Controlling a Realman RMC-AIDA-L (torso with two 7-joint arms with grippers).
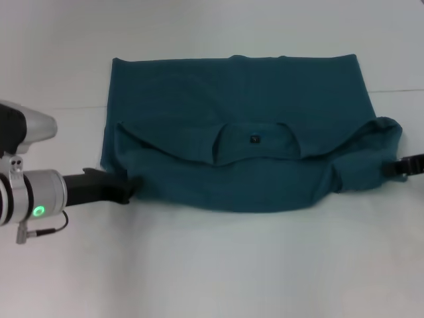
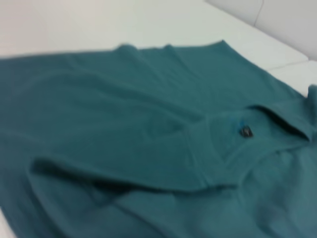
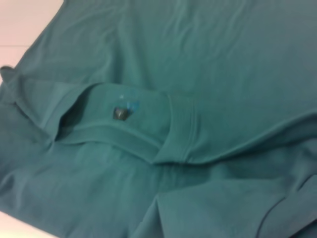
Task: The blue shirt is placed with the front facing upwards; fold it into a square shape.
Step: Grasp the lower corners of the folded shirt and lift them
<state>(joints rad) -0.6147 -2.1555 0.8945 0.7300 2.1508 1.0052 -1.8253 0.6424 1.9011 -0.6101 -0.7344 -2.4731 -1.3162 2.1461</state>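
with jaws i cannot tell at both near corners, the left gripper [image 1: 130, 188] and right gripper [image 1: 399, 166] risk skewing the blue shirt [image 1: 238, 119] fold if one slips.

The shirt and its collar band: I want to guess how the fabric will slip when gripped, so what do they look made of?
The shirt looks like a soft, matte knit, probably cotton jersey: it shows no sheen and lies in loose, rounded folds. The collar looks like a thicker ribbed band of the same teal knit, with stitch lines along it. The fibre itself can't be confirmed by sight.
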